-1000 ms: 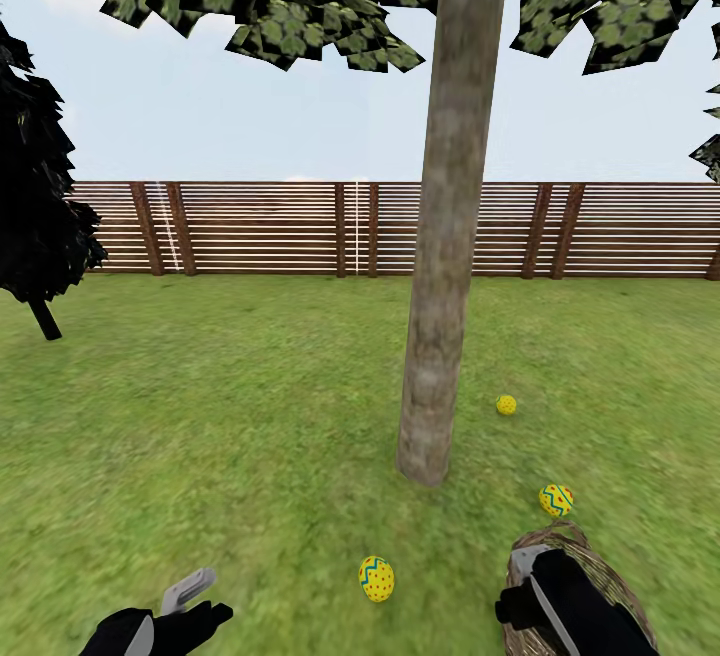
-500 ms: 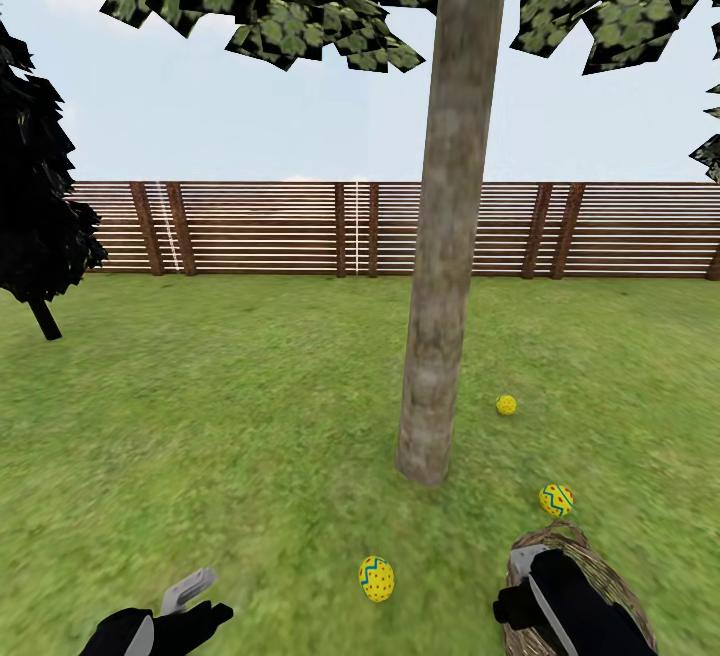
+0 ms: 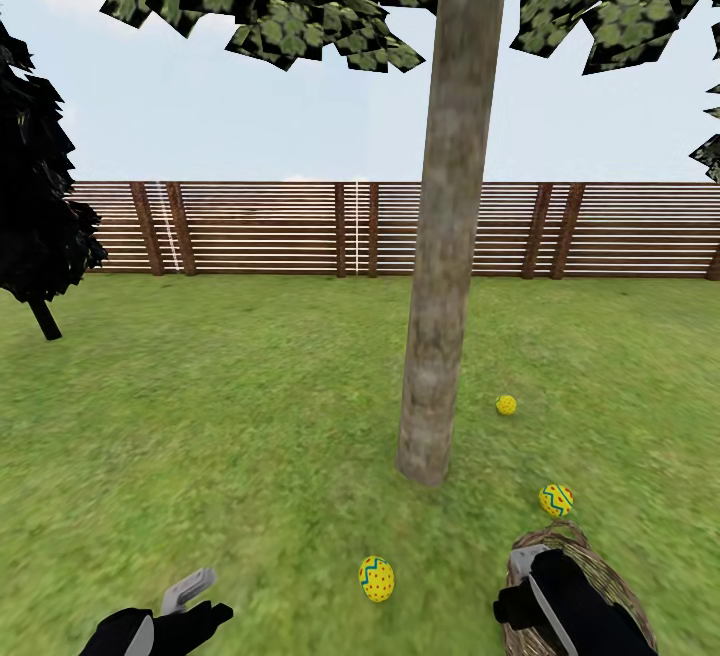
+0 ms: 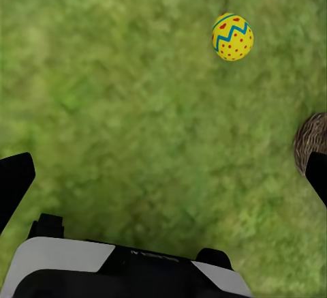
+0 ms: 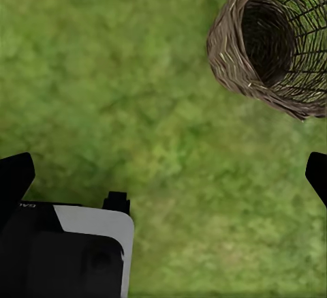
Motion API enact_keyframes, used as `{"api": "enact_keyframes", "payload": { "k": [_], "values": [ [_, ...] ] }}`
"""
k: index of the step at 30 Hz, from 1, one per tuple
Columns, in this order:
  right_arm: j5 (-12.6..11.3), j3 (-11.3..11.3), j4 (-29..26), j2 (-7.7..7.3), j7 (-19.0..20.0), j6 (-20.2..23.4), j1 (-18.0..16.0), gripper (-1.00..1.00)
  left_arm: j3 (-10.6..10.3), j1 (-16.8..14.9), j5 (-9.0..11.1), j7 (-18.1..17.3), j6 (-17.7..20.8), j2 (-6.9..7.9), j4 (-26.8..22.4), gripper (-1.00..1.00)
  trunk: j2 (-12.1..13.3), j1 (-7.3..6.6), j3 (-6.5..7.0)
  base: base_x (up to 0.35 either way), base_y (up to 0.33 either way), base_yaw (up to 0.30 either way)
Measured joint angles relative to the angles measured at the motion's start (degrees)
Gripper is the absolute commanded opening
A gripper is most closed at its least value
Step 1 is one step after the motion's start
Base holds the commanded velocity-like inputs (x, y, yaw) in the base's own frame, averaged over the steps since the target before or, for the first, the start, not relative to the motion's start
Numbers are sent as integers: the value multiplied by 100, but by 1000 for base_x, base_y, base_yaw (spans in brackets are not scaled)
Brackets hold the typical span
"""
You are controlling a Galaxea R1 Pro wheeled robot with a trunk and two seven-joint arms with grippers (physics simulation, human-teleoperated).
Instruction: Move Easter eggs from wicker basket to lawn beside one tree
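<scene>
1. Low at the near left of the head view, the left hand (image 3: pixel 190 591) hovers over the lawn (image 3: pixel 230 416); in its wrist view its two dark fingertips (image 4: pixel 13 182) stand wide apart, holding and touching nothing.
2. At the near right, the right hand (image 3: pixel 530 576) hangs just above the wicker basket (image 3: pixel 600 576); in its wrist view its fingers (image 5: pixel 13 179) are likewise spread wide and empty.
3. Three Easter eggs lie on the mottled green grass, each smooth, oval, yellow with blue zigzag and small dots: one (image 3: pixel 377 578) near, in front of the tree (image 3: pixel 440 266); one (image 3: pixel 556 499) just beyond the basket rim; one (image 3: pixel 506 404) farther off, right of the trunk.
4. The basket is brown open-weave wicker, rounded; in the right wrist view its hollow (image 5: pixel 272 39) looks dark, with no egg inside.
5. One thick, straight, pale grey-brown trunk rises mid-scene under blocky green leaves.
6. Far back runs a brown horizontal-slat wooden fence (image 3: pixel 260 228); a small black tree (image 3: pixel 35 206) stands at the far left.
</scene>
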Motion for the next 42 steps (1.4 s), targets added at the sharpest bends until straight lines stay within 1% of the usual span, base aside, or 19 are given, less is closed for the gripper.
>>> {"api": "enact_keyframes", "payload": {
  "k": [21, 30, 42],
  "values": [
    [0, -9, 0, -1, 0, 0, 0, 100, -1, 0, -5, 0, 0, 0, 16, 100, 0, 0, 0, 0, 0, 0],
    [0, -2, 0, -1, -1, 7, 0, 100, 1, 0, -5, 0, 0, 0, 26, 100, 0, 3, 0, -240, 0, 0],
    [0, -9, 0, -1, 0, 6, 1, 100, 3, 0, -6, 0, 0, 0, 26, 100, 0, 0, 0, -30, 0, 0]
  ]
}}
